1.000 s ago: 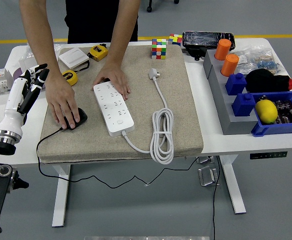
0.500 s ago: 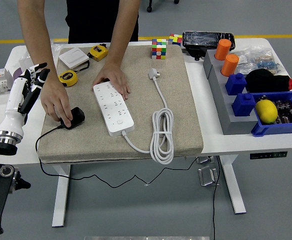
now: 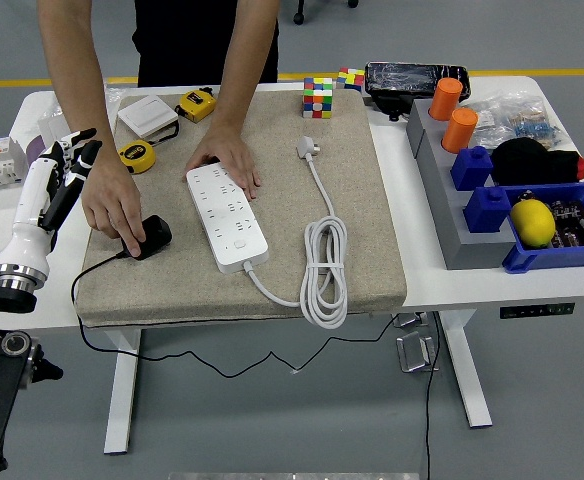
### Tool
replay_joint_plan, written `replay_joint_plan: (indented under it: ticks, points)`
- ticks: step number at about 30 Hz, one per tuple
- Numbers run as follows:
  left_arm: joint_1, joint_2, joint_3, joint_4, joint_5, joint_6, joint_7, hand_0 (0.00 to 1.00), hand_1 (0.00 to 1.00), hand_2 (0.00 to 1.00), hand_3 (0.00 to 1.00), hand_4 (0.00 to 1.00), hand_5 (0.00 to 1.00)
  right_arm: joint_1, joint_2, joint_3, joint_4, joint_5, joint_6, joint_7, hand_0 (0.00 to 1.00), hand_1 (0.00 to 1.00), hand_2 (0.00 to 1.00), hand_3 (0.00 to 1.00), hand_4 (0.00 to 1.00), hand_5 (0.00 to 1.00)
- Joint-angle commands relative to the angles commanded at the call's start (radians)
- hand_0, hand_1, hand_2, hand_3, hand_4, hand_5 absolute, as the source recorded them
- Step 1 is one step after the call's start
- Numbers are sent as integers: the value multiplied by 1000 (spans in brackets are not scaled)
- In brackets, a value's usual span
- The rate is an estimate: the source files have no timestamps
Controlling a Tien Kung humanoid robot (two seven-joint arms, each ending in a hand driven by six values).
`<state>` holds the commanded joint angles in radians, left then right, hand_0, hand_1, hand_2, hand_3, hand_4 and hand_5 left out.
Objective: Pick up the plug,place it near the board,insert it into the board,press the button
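A white power strip (image 3: pixel 228 215) lies on the beige mat (image 3: pixel 362 240), its cord coiled at the mat's front and ending in a white plug (image 3: pixel 307 148) near the back. A black plug (image 3: pixel 150 236) with a thin black cable sits at the mat's left. A person's one hand (image 3: pixel 115 207) grips that black plug; the other hand (image 3: pixel 227 158) rests on the strip's far end. My left hand (image 3: pixel 69 158) hovers at the table's left edge, fingers spread, holding nothing. My right hand is out of view.
At the back of the mat lie yellow tape measures (image 3: pixel 137 155), a white box (image 3: pixel 148 117) and a colour cube (image 3: pixel 318 97). At right stand orange cups (image 3: pixel 446 98), blue blocks (image 3: pixel 472 167) and a blue bin (image 3: pixel 562 255) with a lemon (image 3: pixel 533 221).
The person's hand kept the black plug in about the same spot on the mat and now holds it by its side. My left hand barely moved.
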<state>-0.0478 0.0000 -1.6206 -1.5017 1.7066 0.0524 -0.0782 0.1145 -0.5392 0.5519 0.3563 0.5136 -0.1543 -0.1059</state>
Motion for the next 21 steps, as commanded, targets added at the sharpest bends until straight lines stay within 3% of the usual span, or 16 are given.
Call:
replay_joint_plan:
  ticks: [1,2,6,11,14,15,18,21]
  points:
    - [0,0,1,2,5,0,-1,831,862,808,808,998,998,0,-1,1,3,-6,-16,8,797,761,750,768,998,904]
    - [-1,0,4,2,8,1,-2,828,860,806,808,998,998,0,-3,-4,11,-26,-44,22,795,765,754,782,998,998]
    - [-12,0,8,2,8,6,-4,828,860,806,808,998,998,2,-10,-17,24,-61,-68,37,795,765,754,782,998,998]
    - [-12,0,7,3,9,3,-3,825,860,804,806,998,998,4,-12,-30,16,-89,15,-8,796,762,750,770,998,998]
    - [-9,0,7,3,7,2,-2,824,858,804,805,998,998,11,-10,-31,12,-88,-15,-2,796,758,745,767,998,998]
    - [-9,0,7,4,6,1,-1,824,858,804,805,998,998,13,-12,-40,9,-87,-6,-11,796,758,745,767,998,998]
    - [-15,0,9,3,9,-2,0,824,858,804,805,998,998,20,-23,-76,8,-103,63,-57,796,758,745,767,998,998]
    - [-17,0,9,4,8,-2,0,823,858,804,803,998,998,25,-27,-99,3,-111,95,-77,795,754,740,761,998,998]
